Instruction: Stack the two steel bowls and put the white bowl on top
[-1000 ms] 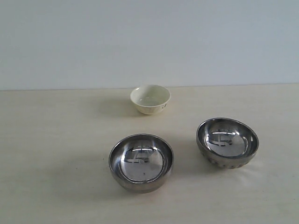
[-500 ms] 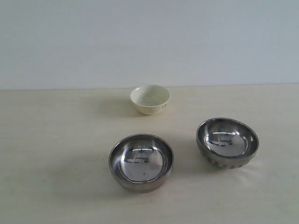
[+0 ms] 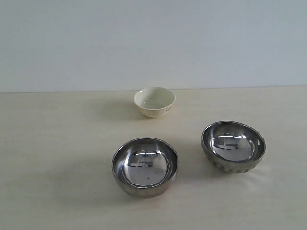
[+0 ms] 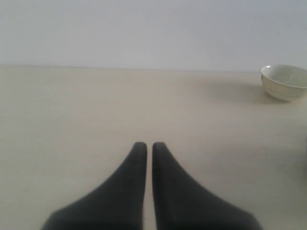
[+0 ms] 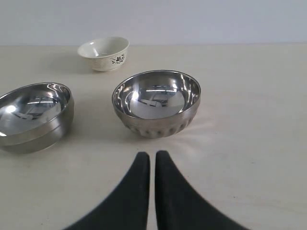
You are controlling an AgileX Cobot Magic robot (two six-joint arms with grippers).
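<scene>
Plainly, nothing is stacked yet. The left gripper [image 4: 149, 146] and the right gripper [image 5: 152, 155] hang over the worktop [image 3: 53, 158] with jaws pressed together and empty. The right one faces the dimpled steel bowl [image 3: 233, 146], probably the first pick. Nearest the front edge sits the smooth steel bowl [image 3: 145, 166], mouth up. The dimpled one stands slightly farther back toward the right edge, well apart from it. Close to the back edge waits the white bowl [image 3: 154, 101], which should go on last.

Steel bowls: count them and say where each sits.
2. The smooth steel bowl stands front and centre in the exterior view; the dimpled steel bowl stands apart, to its right. None appears hidden.
</scene>
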